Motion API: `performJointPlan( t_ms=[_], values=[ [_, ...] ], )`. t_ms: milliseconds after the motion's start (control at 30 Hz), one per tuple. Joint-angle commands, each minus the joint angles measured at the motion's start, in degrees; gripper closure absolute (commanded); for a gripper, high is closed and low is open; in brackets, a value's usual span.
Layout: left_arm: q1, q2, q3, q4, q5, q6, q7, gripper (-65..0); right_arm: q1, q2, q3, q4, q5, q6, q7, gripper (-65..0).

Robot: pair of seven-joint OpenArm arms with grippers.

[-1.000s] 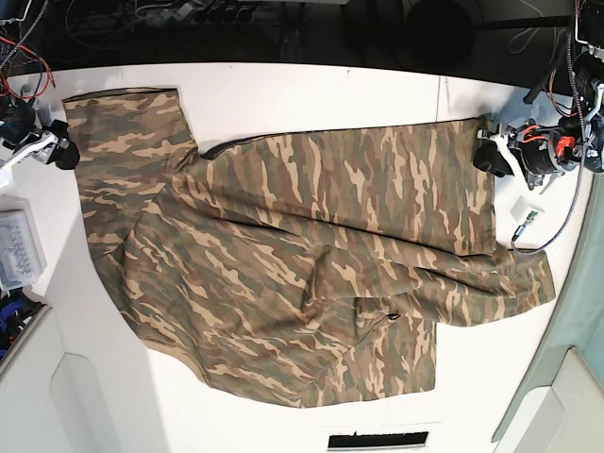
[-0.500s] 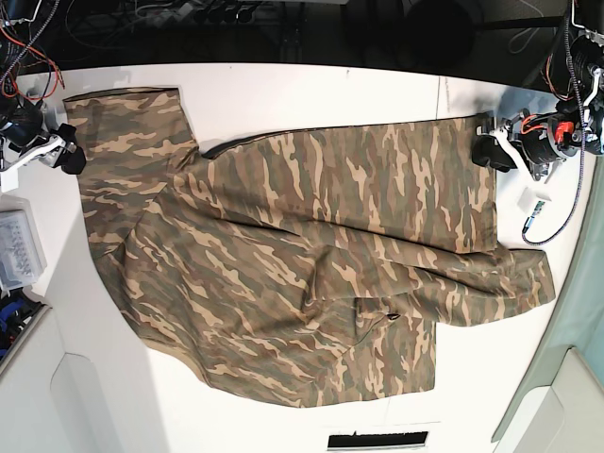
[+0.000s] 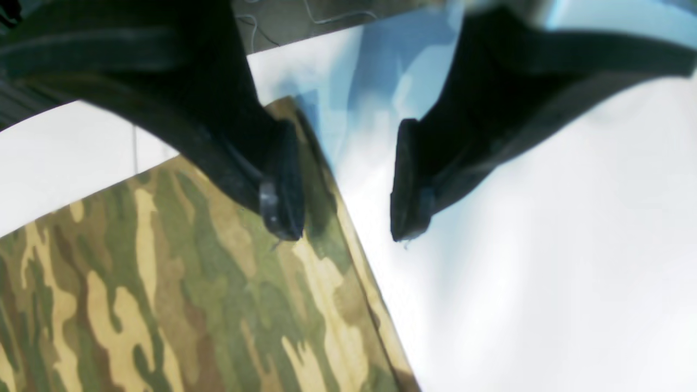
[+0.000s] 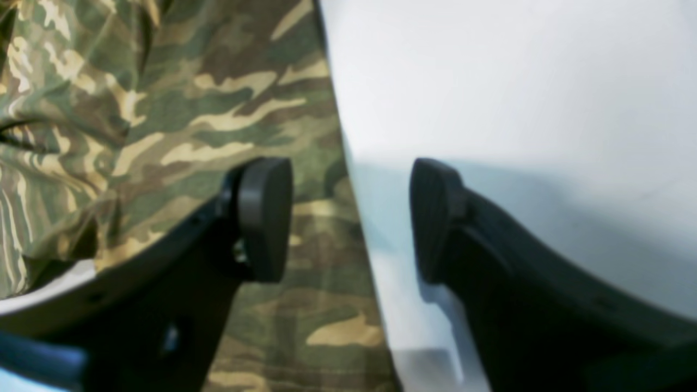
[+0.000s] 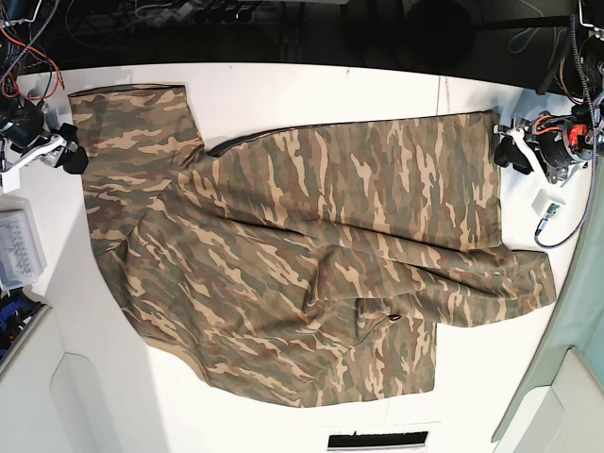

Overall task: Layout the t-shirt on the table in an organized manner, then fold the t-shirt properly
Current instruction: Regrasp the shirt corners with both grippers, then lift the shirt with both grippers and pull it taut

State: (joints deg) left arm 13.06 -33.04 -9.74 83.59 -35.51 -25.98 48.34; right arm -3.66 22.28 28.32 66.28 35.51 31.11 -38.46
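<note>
The camouflage t-shirt (image 5: pixel 302 264) lies spread across the white table (image 5: pixel 311 94), with wrinkles and a folded-over flap near its middle. My left gripper (image 5: pixel 511 151) hangs just off the shirt's far right corner. In the left wrist view the left gripper (image 3: pixel 343 215) is open, one finger (image 3: pixel 280 185) over the shirt's hem (image 3: pixel 163 283), the other over bare table (image 3: pixel 544 245). My right gripper (image 5: pixel 71 156) sits at the shirt's left edge. The right gripper (image 4: pixel 348 218) is open and straddles the cloth edge (image 4: pixel 190 109), with nothing pinched.
A clear plastic box (image 5: pixel 19 250) stands at the left table edge below the right arm. A small white connector on a cable (image 5: pixel 547 206) lies near the left arm. A dark slot (image 5: pixel 377 440) marks the front edge. Cables run along the back.
My left gripper has opened, let go of the shirt's right corner and drawn back to the right. The right gripper shifted slightly towards the shirt, and the cloth's left side moved a little.
</note>
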Motion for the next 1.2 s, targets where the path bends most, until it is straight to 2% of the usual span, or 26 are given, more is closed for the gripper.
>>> performJointPlan(
  t_ms=[0, 167, 267, 367, 633, 667, 700, 767, 800, 833, 900, 967, 1167],
  values=[
    [0.59, -1.09, -0.52, 0.83, -0.20, -0.15, -0.50, -30.0, 0.13, 1.07, 0.07, 0.46, -1.29, -0.26, -1.27, -34.7],
    [3.80, -1.09, -0.52, 0.83, 0.44, 1.31, -0.55, -30.0, -0.02, 0.98, 0.04, 0.46, -1.60, -0.20, -2.56, -34.7],
    [4.94, -0.52, -0.46, 0.83, 0.42, 0.92, -0.52, -30.0, -0.04, 0.55, 0.04, 0.46, 0.66, 0.76, -4.24, -34.7],
    [5.05, 1.36, -0.46, 0.83, 0.52, -0.87, -0.50, -30.0, -0.04, -0.48, 0.04, 0.46, 2.95, 1.77, -6.21, -34.7],
    [5.05, 7.10, -0.46, 0.79, 2.14, -0.87, -3.21, -29.9, -2.27, -4.74, 0.04, 0.48, 4.61, 2.16, -7.48, -34.4],
    [5.05, 7.65, -0.46, 0.79, 2.21, -0.85, -3.54, -29.6, -2.78, -5.09, 0.04, 0.48, 4.66, 2.16, -7.48, -34.4],
    [5.05, 8.13, -0.46, 0.79, 2.36, -0.87, -3.52, -26.6, -3.19, -5.38, 0.04, 0.48, 4.76, 2.19, -7.43, -33.9],
    [5.07, 8.79, -0.33, 0.79, 3.10, -0.87, -3.52, -13.3, -4.13, -5.49, 0.04, 0.48, 6.23, 2.16, -7.15, -26.3],
    [5.07, 8.76, -0.07, 0.79, 3.23, -0.87, -3.54, -5.2, -4.46, -5.44, 0.04, 0.50, 7.06, 2.16, -6.38, -20.1],
    [5.07, 8.72, 0.31, 0.79, 3.34, -0.90, -3.52, 0.0, -4.63, -5.40, 0.07, 0.52, 7.56, 2.14, -5.70, -12.9],
    [5.09, 8.72, 0.79, 0.79, 3.41, -1.03, -3.58, 0.0, -4.61, -5.14, 0.13, 0.55, 8.26, 2.16, -5.03, 0.0],
    [5.07, 8.59, 0.83, 0.83, 3.39, -3.06, -3.58, 0.0, -4.44, -4.61, 0.28, 0.83, 9.11, 2.14, -5.03, 0.0],
    [6.10, 4.46, -0.20, 5.70, 3.15, -3.17, -3.56, 0.0, -4.63, -2.67, 5.25, 6.97, 9.01, 2.12, -5.35, 0.0]
  ],
)
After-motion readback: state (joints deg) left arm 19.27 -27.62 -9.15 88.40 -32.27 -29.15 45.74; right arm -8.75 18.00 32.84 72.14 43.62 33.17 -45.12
